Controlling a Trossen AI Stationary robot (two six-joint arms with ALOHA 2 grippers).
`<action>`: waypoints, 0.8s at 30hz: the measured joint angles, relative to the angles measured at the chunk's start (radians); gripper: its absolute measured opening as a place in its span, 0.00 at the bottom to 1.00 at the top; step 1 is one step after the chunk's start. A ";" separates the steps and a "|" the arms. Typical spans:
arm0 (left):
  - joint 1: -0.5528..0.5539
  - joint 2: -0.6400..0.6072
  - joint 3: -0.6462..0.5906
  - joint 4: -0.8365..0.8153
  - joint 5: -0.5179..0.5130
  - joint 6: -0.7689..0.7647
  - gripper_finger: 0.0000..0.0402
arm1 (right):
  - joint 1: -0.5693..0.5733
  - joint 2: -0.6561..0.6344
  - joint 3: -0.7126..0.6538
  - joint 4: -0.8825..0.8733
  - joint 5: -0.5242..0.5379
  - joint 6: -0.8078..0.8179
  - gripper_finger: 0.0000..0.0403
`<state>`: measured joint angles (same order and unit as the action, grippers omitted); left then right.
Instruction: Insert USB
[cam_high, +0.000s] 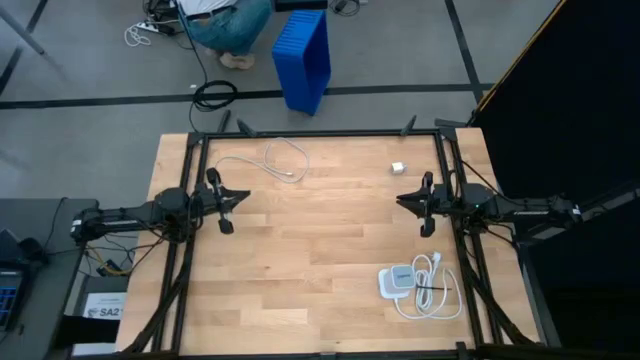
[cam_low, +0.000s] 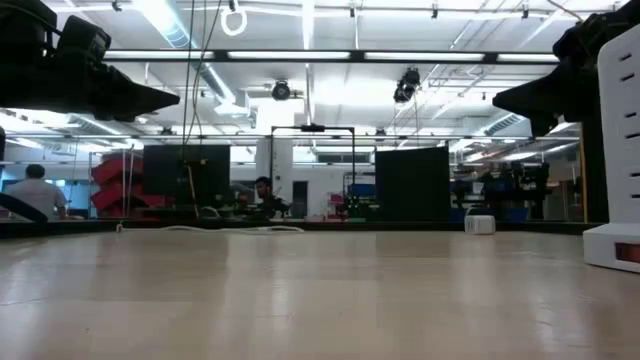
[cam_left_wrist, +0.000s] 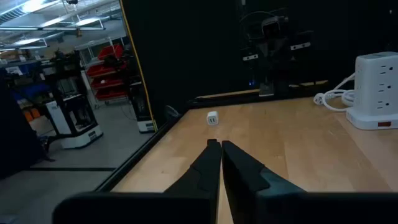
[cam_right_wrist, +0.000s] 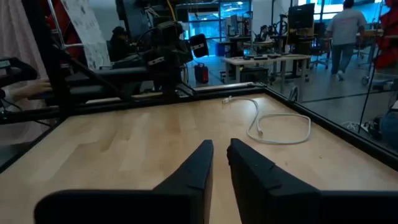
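The USB cable (cam_high: 285, 160) is a thin white loop lying flat on the far-left part of the table; it also shows in the right wrist view (cam_right_wrist: 280, 127). A small white cube (cam_high: 397, 167) sits on the far-right part of the table, ahead of the left fingers (cam_left_wrist: 212, 117). My left gripper (cam_high: 246, 194) hovers shut over the table's left side, pointing right (cam_left_wrist: 218, 144). My right gripper (cam_high: 400, 198) hovers shut over the right side, pointing left (cam_right_wrist: 219, 146). Neither touches anything.
A tall white socket tower (cam_high: 396, 281) with its thick white cord (cam_high: 435, 295) stands near the right front corner, and shows again in the left wrist view (cam_left_wrist: 375, 87). A blue bin (cam_high: 305, 55) and a person stand on the floor beyond the far edge.
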<state>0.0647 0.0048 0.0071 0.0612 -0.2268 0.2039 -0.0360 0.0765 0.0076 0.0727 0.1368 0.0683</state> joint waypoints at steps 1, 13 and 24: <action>0.000 0.000 0.000 0.000 0.000 0.000 0.00 | 0.000 0.000 0.000 0.000 0.000 0.000 0.09; 0.000 0.000 0.000 0.000 0.000 0.000 0.00 | 0.000 0.000 0.000 0.000 0.000 0.000 0.07; 0.000 0.000 0.000 0.000 0.000 0.000 0.00 | 0.000 0.000 0.000 0.000 0.000 0.000 0.07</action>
<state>0.0647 0.0048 0.0067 0.0610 -0.2268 0.2039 -0.0362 0.0769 0.0076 0.0727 0.1368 0.0685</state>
